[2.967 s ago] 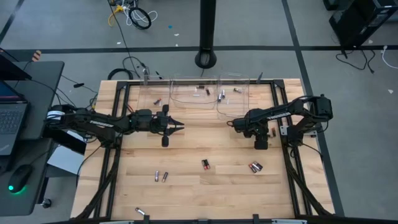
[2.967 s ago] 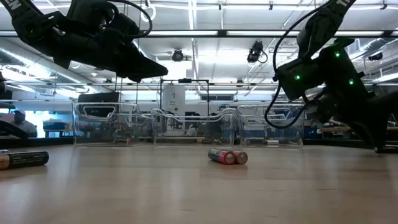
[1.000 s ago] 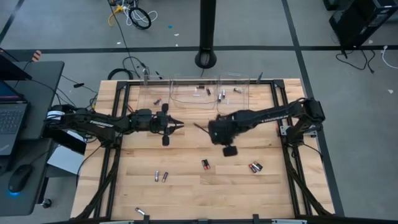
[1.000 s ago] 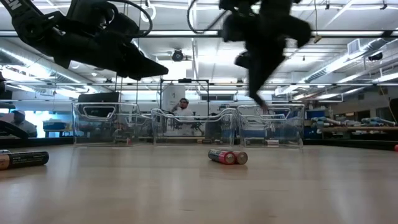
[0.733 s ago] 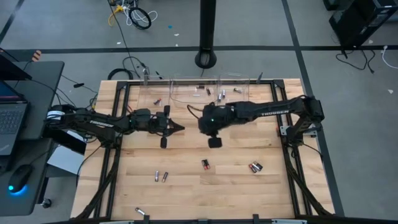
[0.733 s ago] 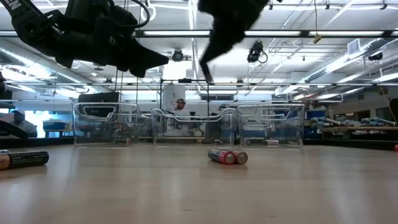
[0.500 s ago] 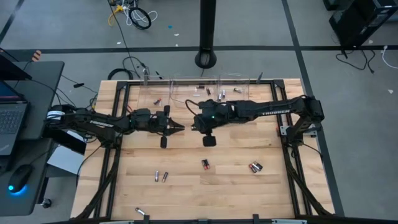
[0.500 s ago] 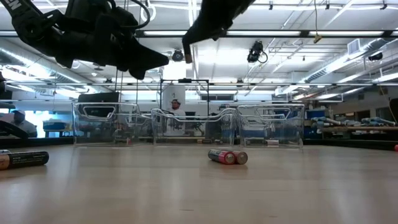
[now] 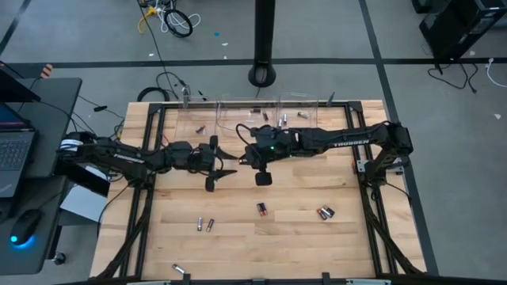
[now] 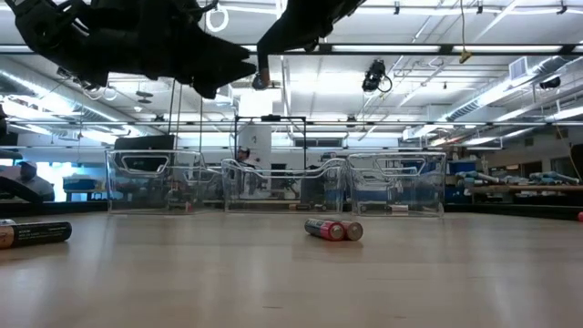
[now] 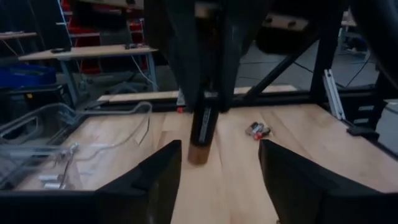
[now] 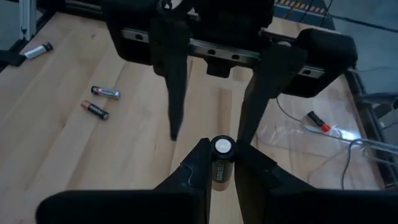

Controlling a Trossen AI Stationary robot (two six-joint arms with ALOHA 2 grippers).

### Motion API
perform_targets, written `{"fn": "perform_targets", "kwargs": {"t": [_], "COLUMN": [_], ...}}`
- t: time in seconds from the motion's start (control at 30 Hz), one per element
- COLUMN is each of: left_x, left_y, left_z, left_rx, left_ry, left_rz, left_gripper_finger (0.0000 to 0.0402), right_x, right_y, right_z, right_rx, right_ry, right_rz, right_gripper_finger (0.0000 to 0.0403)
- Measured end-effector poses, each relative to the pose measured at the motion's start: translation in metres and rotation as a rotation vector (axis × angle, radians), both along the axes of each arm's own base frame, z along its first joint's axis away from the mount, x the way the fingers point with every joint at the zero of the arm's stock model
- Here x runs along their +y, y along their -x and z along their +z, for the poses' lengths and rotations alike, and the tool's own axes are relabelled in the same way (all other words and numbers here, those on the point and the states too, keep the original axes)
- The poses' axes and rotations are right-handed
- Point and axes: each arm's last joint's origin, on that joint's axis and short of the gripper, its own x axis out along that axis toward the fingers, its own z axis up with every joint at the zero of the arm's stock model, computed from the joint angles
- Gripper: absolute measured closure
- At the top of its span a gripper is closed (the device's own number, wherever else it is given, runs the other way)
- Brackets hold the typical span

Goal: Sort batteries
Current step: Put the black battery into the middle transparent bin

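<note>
My right gripper [image 9: 241, 155] is shut on a black and copper battery [image 12: 221, 163], high over the middle of the table. My left gripper [image 9: 227, 162] faces it, open. Its two fingers [image 11: 155, 180] stand on either side of the battery's [image 11: 201, 134] free end; whether they touch it I cannot tell. Loose batteries lie flat on the wood: a pair [image 9: 261, 209] at the centre, a pair [image 9: 325, 212] to the right, two [image 9: 204, 225] to the left, and one [image 9: 179, 270] at the near edge. My right gripper pinches the battery's body [image 12: 221, 174] between its two fingers. They come from the table's right, slanting down. The battery sticks out past the fingertips, copper end [image 11: 198, 153] lowest, lifted clear of the table.
Clear plastic bins [image 9: 247, 120] stand in a row along the far edge, with a few batteries inside. In the low view a battery pair [image 10: 333, 230] lies mid-table and one battery [image 10: 36, 232] at the left. Bare wood stretches across the near half.
My right gripper has swung toward the table's left and upward with the battery, up to the left gripper. My left gripper has opened its fingers wide around the battery's end.
</note>
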Motion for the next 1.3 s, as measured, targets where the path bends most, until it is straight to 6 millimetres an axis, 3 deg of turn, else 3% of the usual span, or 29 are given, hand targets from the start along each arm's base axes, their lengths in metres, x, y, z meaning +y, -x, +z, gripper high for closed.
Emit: {"fn": "perform_targets", "kwargs": {"t": [0.2, 0.4, 0.6, 0.9, 1.1, 1.3], "left_x": [0.001, 0.001, 0.001, 0.001, 0.002, 0.012], "left_y": [-0.009, -0.023, -0.025, -0.026, -0.036, -0.046], "left_z": [0.004, 0.004, 0.008, 0.008, 0.019, 0.043], "left_rx": [0.035, 0.047, 0.036, 0.046, 0.158, 0.335], "left_ry": [0.002, 0.004, 0.018, 0.024, 0.032, 0.041], "left_rz": [0.002, -0.016, -0.02, -0.02, -0.018, 0.016], "left_gripper_finger": [0.0168, 0.0184, 0.0235, 0.0344, 0.0345, 0.0345], "right_x": [0.0, 0.0, 0.0, 0.0, 0.0, -0.003], "right_y": [-0.001, -0.002, -0.002, -0.002, 0.003, 0.029], "right_z": [0.002, 0.003, 0.003, 0.003, 0.003, 0.026], "right_rx": [-0.021, -0.039, -0.036, -0.033, -0.001, 0.024], "right_ry": [0.004, 0.007, 0.01, 0.005, 0.003, 0.07], "right_rz": [0.003, 0.006, 0.011, 0.012, 0.005, -0.103], "right_gripper_finger": [0.0349, 0.0349, 0.0349, 0.0348, 0.0325, 0.028]}}
